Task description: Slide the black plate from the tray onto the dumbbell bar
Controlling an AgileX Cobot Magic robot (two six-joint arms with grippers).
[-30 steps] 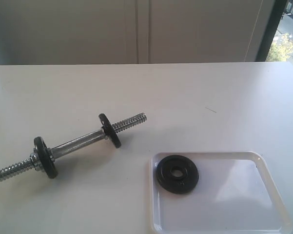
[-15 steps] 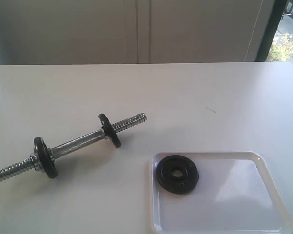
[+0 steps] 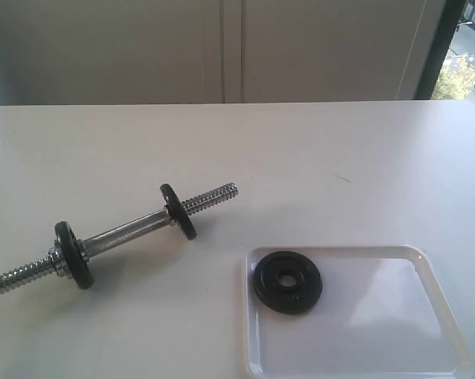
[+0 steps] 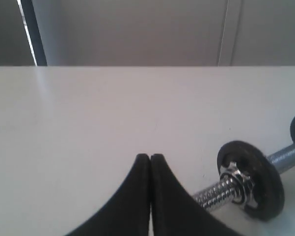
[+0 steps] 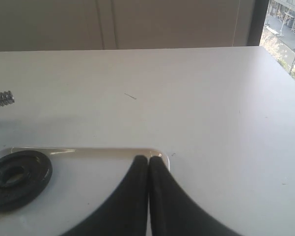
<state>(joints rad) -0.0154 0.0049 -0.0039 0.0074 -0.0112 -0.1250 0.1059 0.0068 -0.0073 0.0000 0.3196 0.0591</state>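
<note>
The black plate lies flat in the far-left corner of the white tray; it also shows in the right wrist view, the plate inside the tray. The dumbbell bar rests on the table to the left, a black disc on each side of its smooth middle and both threaded ends bare. My left gripper is shut and empty, held high, short of the bar. My right gripper is shut and empty, held high, short of the tray's far corner. Neither gripper shows in the exterior view.
The white table runs back to a pale wall with panel seams. A window with greenery stands at the far right. A small dark mark lies on the table beyond the tray.
</note>
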